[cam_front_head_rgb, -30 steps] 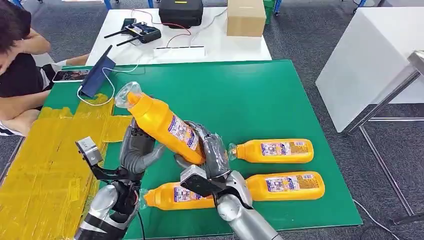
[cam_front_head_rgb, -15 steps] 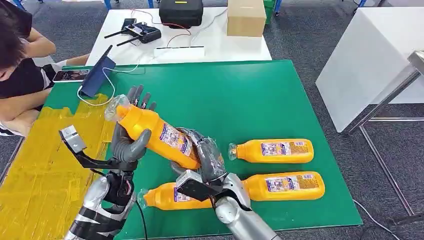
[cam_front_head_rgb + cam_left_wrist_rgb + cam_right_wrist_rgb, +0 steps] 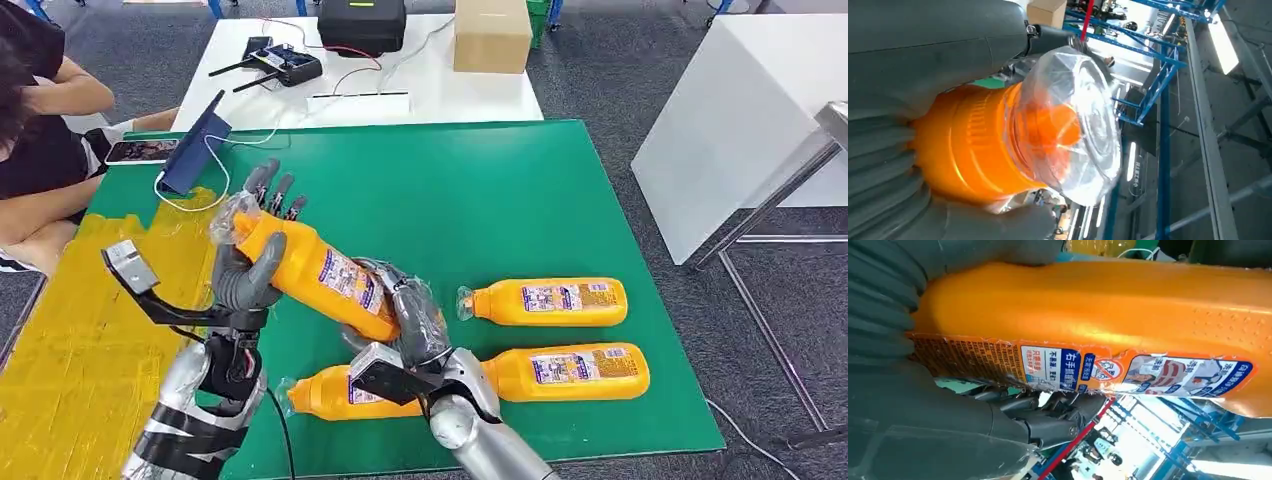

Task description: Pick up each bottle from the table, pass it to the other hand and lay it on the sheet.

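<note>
Head view, bottle: the orange bottle (image 3: 320,272) was held tilted above the green surface (image 3: 480,190), cap end toward the yellow sheet (image 3: 80,330).
Head view, hands: the left hand (image 3: 245,255) wrapped the neck end; the right hand (image 3: 415,320) gripped the base end.
Head view, others: three more orange bottles (image 3: 550,301) lay flat on the green surface.
Left wrist view: the clear-wrapped cap (image 3: 1068,125) projected past the left hand's thumb.
Right wrist view: the printed label (image 3: 1128,371) faced the camera, the right hand clasping the bottle.
</note>
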Motion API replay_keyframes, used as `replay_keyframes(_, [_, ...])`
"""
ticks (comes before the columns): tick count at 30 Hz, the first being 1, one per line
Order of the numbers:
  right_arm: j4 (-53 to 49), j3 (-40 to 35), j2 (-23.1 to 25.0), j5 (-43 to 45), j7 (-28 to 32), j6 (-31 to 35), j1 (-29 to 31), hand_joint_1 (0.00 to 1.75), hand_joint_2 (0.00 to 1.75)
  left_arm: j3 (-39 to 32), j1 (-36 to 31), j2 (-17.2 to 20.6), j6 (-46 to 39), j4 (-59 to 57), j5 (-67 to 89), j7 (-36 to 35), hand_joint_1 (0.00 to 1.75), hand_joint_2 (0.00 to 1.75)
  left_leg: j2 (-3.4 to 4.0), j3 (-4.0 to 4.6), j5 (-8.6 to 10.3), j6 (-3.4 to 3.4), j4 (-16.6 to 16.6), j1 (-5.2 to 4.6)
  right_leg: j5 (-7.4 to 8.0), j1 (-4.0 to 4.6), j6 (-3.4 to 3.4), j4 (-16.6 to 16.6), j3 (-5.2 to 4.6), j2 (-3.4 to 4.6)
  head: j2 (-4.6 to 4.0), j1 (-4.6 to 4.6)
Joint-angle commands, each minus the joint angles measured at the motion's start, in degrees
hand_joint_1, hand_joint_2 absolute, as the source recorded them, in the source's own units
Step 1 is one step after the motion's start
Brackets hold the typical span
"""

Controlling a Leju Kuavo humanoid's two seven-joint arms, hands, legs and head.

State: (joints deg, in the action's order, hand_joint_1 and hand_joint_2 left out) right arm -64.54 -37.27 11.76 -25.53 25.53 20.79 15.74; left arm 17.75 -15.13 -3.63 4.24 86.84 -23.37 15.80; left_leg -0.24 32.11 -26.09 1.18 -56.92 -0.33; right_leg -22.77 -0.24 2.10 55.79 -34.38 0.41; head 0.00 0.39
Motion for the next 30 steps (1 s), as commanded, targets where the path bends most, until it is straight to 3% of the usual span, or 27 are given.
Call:
replay_keyframes(1, [4.43, -1.98, -1.3, 0.66, 0.39, -0.3, 2.87, 1.73, 1.75, 1.39, -3.02, 0.8, -0.14, -4.24, -0.26, -0.47, 1.75, 1.75, 0.01, -0.26, -0.08, -0.11, 0.02, 0.08, -0.07, 0.08, -0.04, -0.05, 0.29, -0.05, 0.02, -0.02])
replay_keyframes(14, [4.63, -2.05, -1.26, 1.07, 0.6, -0.26, 3.42, 1.73, 1.75, 4.33, -4.13, 2.06, 1.32, -5.57, 1.26, -0.78, 1.75, 1.75, -0.03, -0.24, -0.07, -0.09, 0.02, 0.06, -0.08, 0.06, -0.03, -0.04, 0.26, -0.08, 0.0, 0.0])
replay_keyframes(15, [4.65, -2.08, -1.28, 1.06, 0.73, -0.1, 3.63, 1.75, 1.75, 5.41, -4.6, 2.7, 2.37, -6.1, 2.37, -0.63, 0.4, 1.75, -0.03, -0.29, -0.1, -0.11, 0.01, 0.08, -0.1, 0.08, -0.05, -0.04, 0.32, -0.09, 0.0, -0.02])
replay_keyframes(16, [4.59, -2.03, -1.29, 1.14, 0.79, 0.05, 3.85, 1.73, 1.75, 5.96, -4.79, 2.86, 2.91, -6.4, 3.07, -0.4, 0.05, 1.75, -0.04, -0.2, -0.06, -0.09, 0.0, 0.07, -0.07, 0.07, -0.04, -0.04, 0.24, -0.09, 0.0, 0.0])
replay_keyframes(30, [3.09, -1.06, -1.64, 1.27, 0.02, -0.29, 4.95, 1.73, 1.75, 10.36, -4.25, 3.61, 9.9, -7.4, 4.28, 0.04, 0.0, 1.75, -0.04, -0.14, -0.03, -0.06, 0.01, 0.04, -0.05, 0.04, -0.02, -0.03, 0.15, -0.09, 0.0, 0.0])
